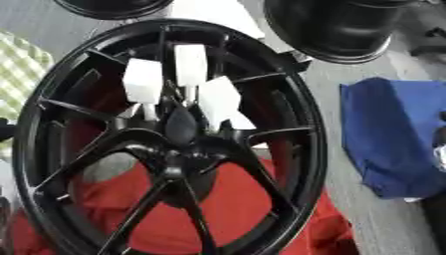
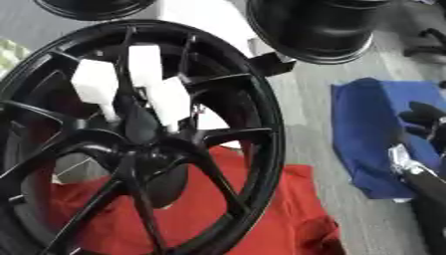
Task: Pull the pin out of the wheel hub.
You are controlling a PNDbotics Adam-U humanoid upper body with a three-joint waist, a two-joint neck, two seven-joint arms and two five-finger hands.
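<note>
Open gaps between black wheel hub (image 1: 174, 144) spokes, white blocks (image 1: 187, 82) crowding the centre above.

No legible text or labels

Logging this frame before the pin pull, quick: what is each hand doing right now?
Left hand: just in view at the left edge.
Right hand: at the right edge over the blue cloth, holding nothing; fingers cannot be told open or shut.

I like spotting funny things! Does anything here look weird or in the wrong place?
Yes. Three white blocks stick out near the middle of the black wheel, between its spokes; they are not part of it. The wheel rests on a crumpled red cloth. The right hand is off over the blue cloth.
</note>
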